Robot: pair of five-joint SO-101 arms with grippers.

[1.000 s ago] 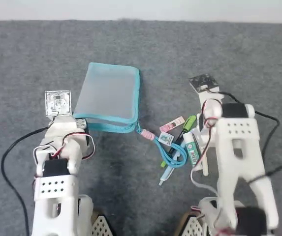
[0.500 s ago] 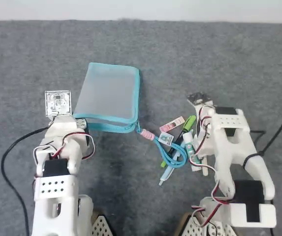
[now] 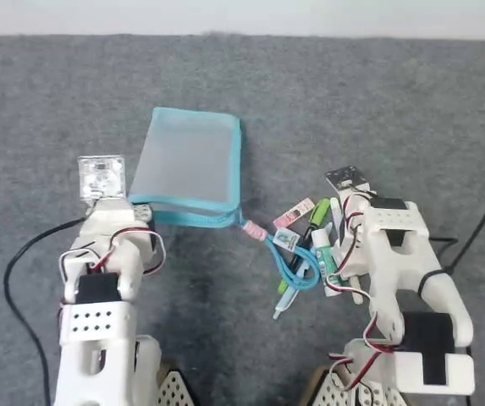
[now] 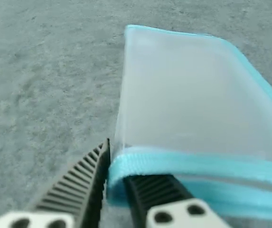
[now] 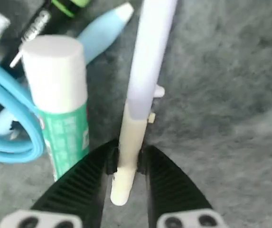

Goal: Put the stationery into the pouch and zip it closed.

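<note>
The translucent pouch [image 3: 187, 165] with teal trim lies flat at the centre left, its pink zipper pull [image 3: 254, 229] toward the stationery. My left gripper [image 4: 117, 186] is shut on the pouch's teal zipper edge [image 4: 183, 164] at its near left corner [image 3: 143, 211]. The stationery heap holds a glue stick [image 5: 60, 85], a blue cable loop [image 3: 297, 272], a green marker [image 3: 321, 211] and a light blue pen [image 3: 286, 299]. My right gripper [image 5: 126, 183] is shut on the cream end of a lavender pen [image 5: 147, 57], at the heap's right side [image 3: 344, 279].
Grey carpet covers the table. A small pink and white item [image 3: 297, 212] lies at the heap's far edge. A black cable [image 3: 479, 224] trails to the right of the right arm. Open carpet spreads beyond the pouch and between the two arms.
The right arm has folded back toward the near edge and come down beside the heap, now clamped on the lavender pen. The left arm and pouch stay put.
</note>
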